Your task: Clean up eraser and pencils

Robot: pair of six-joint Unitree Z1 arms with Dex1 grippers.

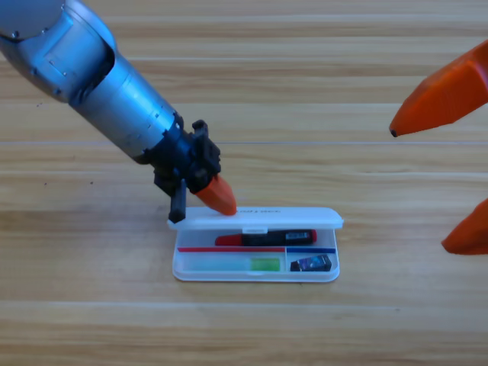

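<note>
Inside the open white plastic case (255,271) lie the red-capped black marker (265,239), green-ended pale pen (244,264) and dark eraser (311,264); the left pincer (216,195), jaws unreadable, touches its raised lid, the right pincer (457,152) gapes well apart.

Looks like a robotics lab or test bench rather than a home or office. Plain wooden table (305,69) with pale planks running across the whole frame, viewed from above. From the upper left comes a grey jointed robot arm (91,84) ending in a black gripper with an orange jaw, the left gripper (217,197), at the lid of a white case (255,274) in the lower middle. At the right edge, two large orange jaw tips of the right gripper (457,164), cut off by the frame. Small desk supplies laid out in the case as a staged trial.
</note>
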